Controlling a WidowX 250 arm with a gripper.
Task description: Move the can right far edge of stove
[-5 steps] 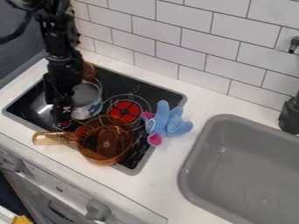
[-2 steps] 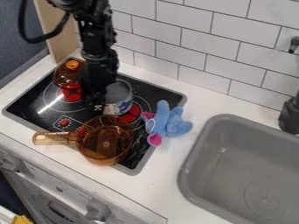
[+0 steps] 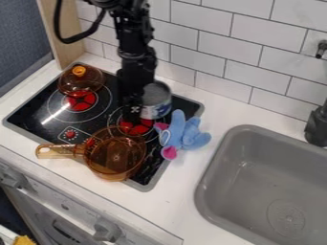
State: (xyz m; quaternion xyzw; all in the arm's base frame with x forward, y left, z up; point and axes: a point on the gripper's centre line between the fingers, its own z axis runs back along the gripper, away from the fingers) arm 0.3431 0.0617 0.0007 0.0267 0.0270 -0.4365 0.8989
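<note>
Open gripper pushing can (image 3: pixel 157 101) right from its left side | risk: push could run can into plush toy (image 3: pixel 191 134)

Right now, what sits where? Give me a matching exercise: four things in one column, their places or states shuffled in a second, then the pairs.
1. Can
2. Amber saucepan
3. Blue plush toy
4. Orange knob

A. Lying across the right edge of the stove
B. At the stove's far left
C. Beside the gripper, toward the stove's far right
D. Near the stove's front, handle pointing left

Pairs: 1-C, 2-D, 3-A, 4-B
</note>
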